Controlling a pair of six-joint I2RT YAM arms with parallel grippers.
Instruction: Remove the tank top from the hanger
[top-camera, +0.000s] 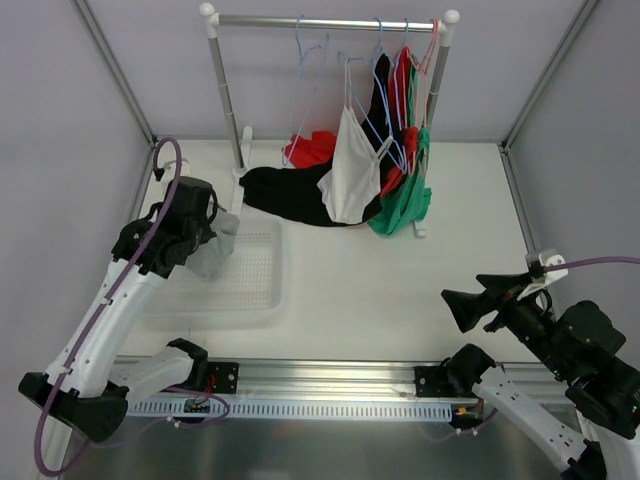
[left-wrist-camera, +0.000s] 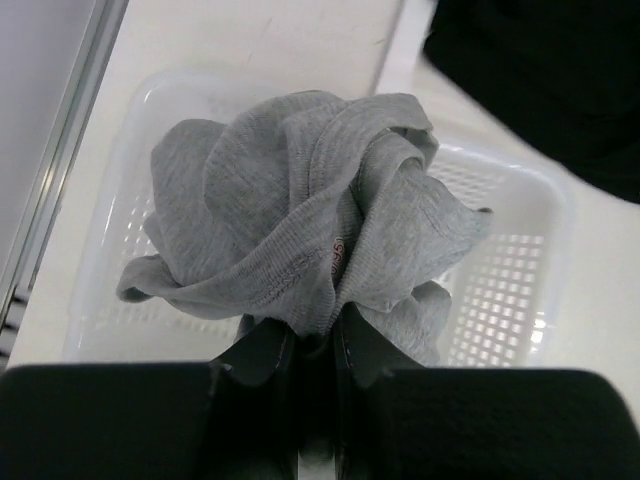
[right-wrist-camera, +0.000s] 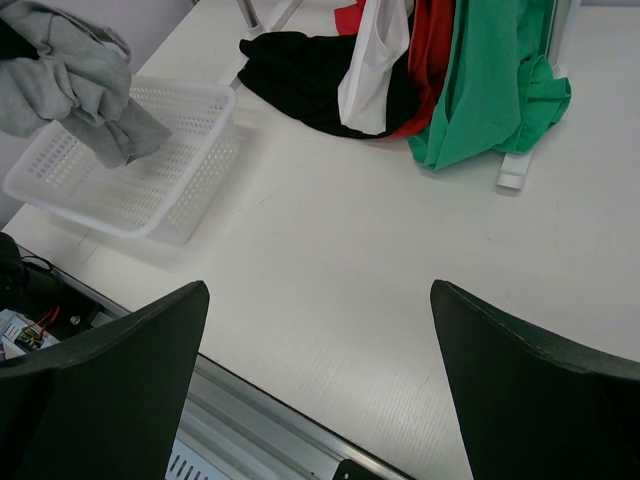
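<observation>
My left gripper (left-wrist-camera: 312, 335) is shut on a bunched grey tank top (left-wrist-camera: 300, 220) and holds it over the white mesh basket (left-wrist-camera: 520, 260). In the top view the grey top (top-camera: 218, 245) hangs from my left gripper (top-camera: 212, 232) above the basket's far left part (top-camera: 255, 300). It also shows in the right wrist view (right-wrist-camera: 70, 70). No hanger is on it. My right gripper (right-wrist-camera: 320, 300) is open and empty, high over the table at the front right (top-camera: 465, 305).
A clothes rack (top-camera: 330, 20) stands at the back with empty hangers (top-camera: 310, 50) and hung white (top-camera: 352, 165), red and green (top-camera: 405, 200) garments. A black garment (top-camera: 290, 195) and a red one (top-camera: 315, 148) lie at its foot. Frame posts stand at the table's corners.
</observation>
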